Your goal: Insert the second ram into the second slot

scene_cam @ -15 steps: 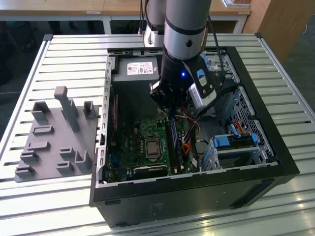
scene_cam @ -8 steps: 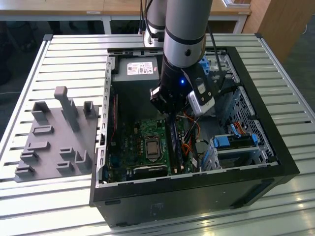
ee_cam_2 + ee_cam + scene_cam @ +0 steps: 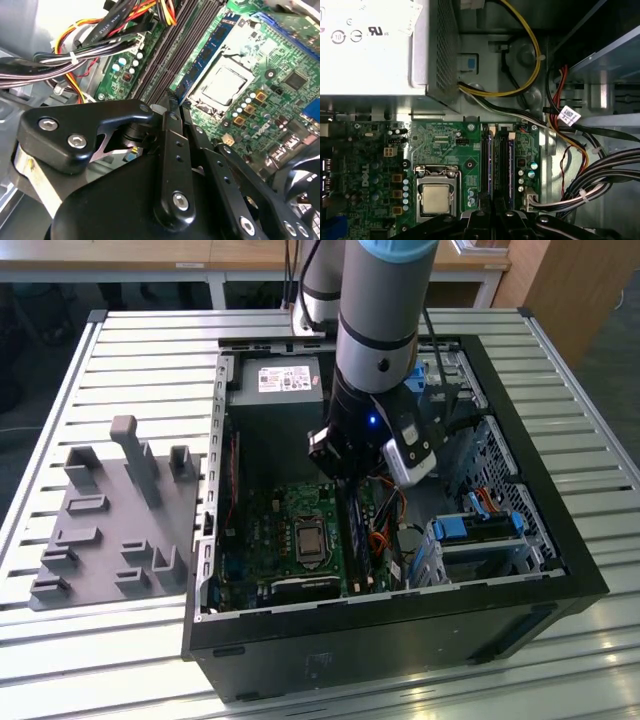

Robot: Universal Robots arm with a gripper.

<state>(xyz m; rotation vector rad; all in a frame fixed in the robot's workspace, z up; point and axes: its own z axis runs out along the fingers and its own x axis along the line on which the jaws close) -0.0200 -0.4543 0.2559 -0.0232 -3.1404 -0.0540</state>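
I am looking down into an open computer box [image 3: 560, 570] on a slatted table [image 3: 130, 350]. The robot arm reaches in, and its gripper [image 3: 350, 485] hangs low over the green board [image 3: 445, 140].

The second ram [image 3: 205, 55] is a thin blue stick with dark chips. It stands on its edge in a slot right beside the square silver chip [image 3: 436, 197]. From where I stand it looks like it is already down in the slot, but I cannot tell if it is pushed all the way in. A little further from the chip there is a second blue edge [image 3: 511, 160]. That may be another stick.

In the second wrist view, the gripper's black fingers [image 3: 170, 107] are squeezed together, right at the near end of the stick. They do not pinch its top edge, but I cannot tell if they sit on it.

I think this stick is very light and stiff, like a ruler, and easy to hurt. It could crack if it were bent or pushed in crooked. I think the best place to hold it is the thin top edge or the short ends, not the chips or the gold teeth. A bundle of wires [image 3: 600, 170] lies near the slots but does not touch the stick.
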